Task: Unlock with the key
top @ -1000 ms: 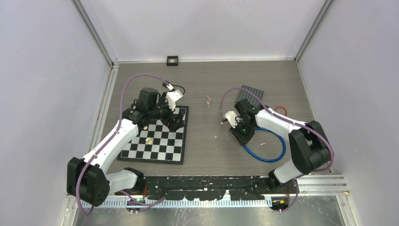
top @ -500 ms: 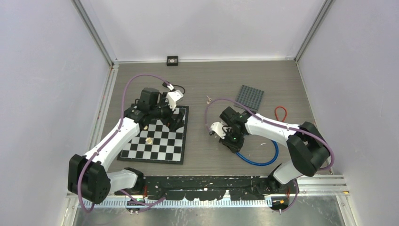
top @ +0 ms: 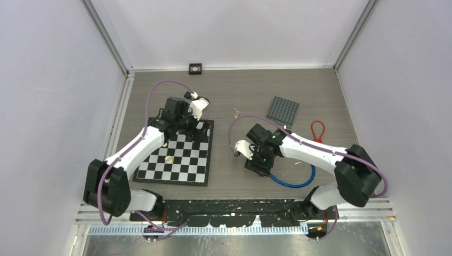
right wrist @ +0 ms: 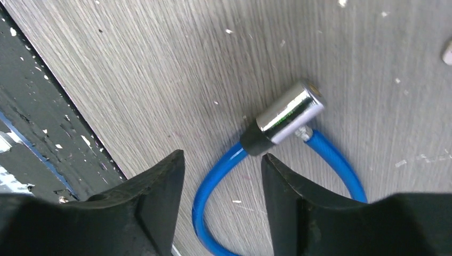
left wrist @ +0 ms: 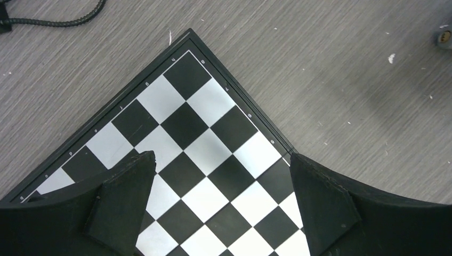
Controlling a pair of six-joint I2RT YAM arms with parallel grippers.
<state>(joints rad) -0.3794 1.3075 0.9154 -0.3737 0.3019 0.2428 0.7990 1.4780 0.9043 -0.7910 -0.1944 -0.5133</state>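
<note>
The right gripper hangs low over the wooden table. Its jaws stand partly apart and hold nothing. The blue cable lock runs through the gap between them, and I see no contact there. Its chrome lock cylinder lies in the middle of the right wrist view. In the top view the key lies at the upper centre, well apart from the lock. The left gripper is spread wide and empty above a corner of the chessboard.

Pale lilac walls and aluminium posts enclose a grey wood-grain table.
</note>
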